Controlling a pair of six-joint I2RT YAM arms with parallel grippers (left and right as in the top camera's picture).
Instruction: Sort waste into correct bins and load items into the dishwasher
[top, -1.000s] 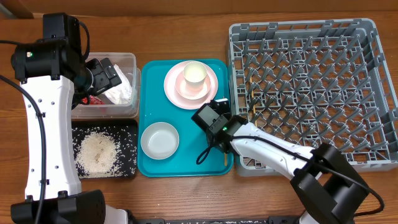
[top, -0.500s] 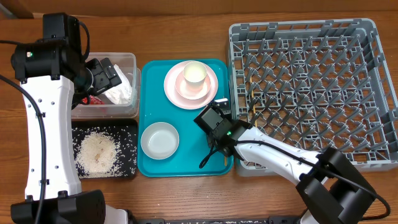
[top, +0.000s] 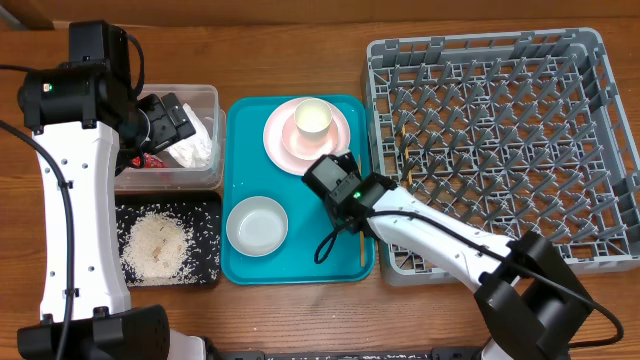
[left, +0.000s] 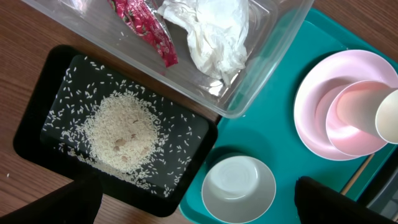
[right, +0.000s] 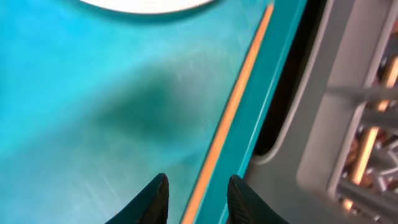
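Teal tray (right: 74, 93) holds chopstick (right: 236, 99), seemingly within right tool (right: 198, 198).

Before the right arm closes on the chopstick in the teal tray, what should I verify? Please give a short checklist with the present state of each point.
1. Chopstick sits between the fingers of the right gripper: ok, it runs through the gap.
2. Jaws apart: ok, not yet closed on it.
3. Room for the outer finger beside the right wall of the teal tray: cannot tell, the chopstick lies close along that wall.
4. Left gripper out of the way: ok, open and empty, over by the clear tub.
5. Second chopstick: cannot tell; something orange shows, blurred, in the dish rack.
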